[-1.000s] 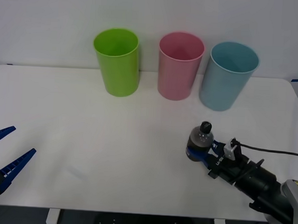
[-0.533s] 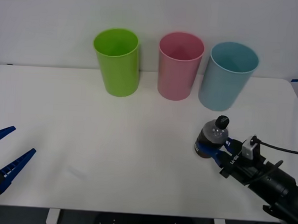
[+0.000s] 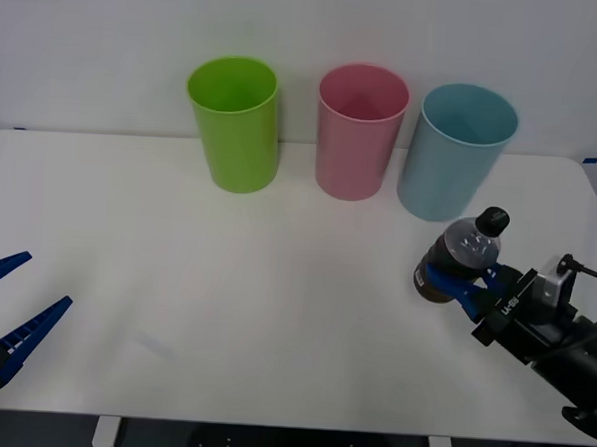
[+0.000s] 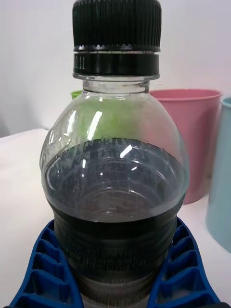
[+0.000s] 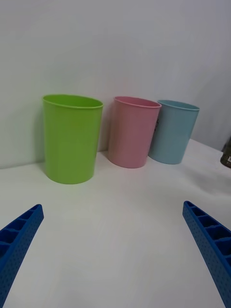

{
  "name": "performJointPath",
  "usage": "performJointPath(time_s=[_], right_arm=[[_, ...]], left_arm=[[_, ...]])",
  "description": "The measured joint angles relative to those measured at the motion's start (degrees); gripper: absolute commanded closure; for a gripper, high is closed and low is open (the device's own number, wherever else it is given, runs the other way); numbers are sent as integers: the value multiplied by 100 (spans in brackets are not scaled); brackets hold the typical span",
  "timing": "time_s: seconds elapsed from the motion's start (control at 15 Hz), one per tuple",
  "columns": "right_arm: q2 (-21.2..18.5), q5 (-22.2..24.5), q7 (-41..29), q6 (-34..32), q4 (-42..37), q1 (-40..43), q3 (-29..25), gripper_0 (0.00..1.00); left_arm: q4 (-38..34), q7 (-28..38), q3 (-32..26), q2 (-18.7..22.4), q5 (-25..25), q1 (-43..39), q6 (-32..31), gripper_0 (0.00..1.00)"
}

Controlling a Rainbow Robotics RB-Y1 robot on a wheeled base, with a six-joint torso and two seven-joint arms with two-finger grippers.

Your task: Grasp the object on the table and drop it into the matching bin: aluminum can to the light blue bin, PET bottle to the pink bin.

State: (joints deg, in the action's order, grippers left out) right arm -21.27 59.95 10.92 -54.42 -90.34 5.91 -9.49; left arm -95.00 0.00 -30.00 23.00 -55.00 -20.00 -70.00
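My right gripper (image 3: 454,282) is shut on the PET bottle (image 3: 462,254), a stubby clear bottle with a dark body and black cap, held tilted above the white table (image 3: 225,280) at the right. In the right wrist view the bottle (image 4: 115,183) stands between the blue fingers (image 4: 185,274). Behind it along the table's far edge stand the pink bin (image 3: 360,132) and the light blue bin (image 3: 454,152), the latter just beyond the bottle. Over the front left corner my left gripper (image 3: 9,303) hangs open, nothing between its fingers (image 5: 207,240).
A lime green bin (image 3: 235,123) stands left of the pink one at the back. In the left wrist view the three bins line up: green bin (image 5: 71,137), pink bin (image 5: 132,131), light blue bin (image 5: 173,131). A black cable (image 3: 588,271) runs from the right wrist.
My right gripper has lifted the bottle off the table and carried it right and back toward the light blue bin, tilting it. The left arm has stayed still.
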Motion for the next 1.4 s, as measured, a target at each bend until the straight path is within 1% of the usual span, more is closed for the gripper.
performJointPath(time_s=[0.33, 0.53, 0.8, 1.07, 1.27, 1.4], right_arm=[[0, 0, -766, 46, -586, 15, -169, 100], [-65, 3, -1191, 252, -924, 15, -184, 100], [-376, -34, -1673, 791, -1305, -110, -47, 100], [-635, -106, -1931, 1188, -1358, -543, 89, 100], [-868, -101, -2407, 1299, -1350, -904, 147, 100], [-984, -15, -2710, 1301, -1314, -1141, 152, 100]], left_arm=[[0, 0, 0, 0, 0, 0, 0, 0], [0, 0, 0, 0, 0, 0, 0, 0], [0, 0, 0, 0, 0, 0, 0, 0], [0, 0, 0, 0, 0, 0, 0, 0], [0, 0, 0, 0, 0, 0, 0, 0], [0, 0, 0, 0, 0, 0, 0, 0]])
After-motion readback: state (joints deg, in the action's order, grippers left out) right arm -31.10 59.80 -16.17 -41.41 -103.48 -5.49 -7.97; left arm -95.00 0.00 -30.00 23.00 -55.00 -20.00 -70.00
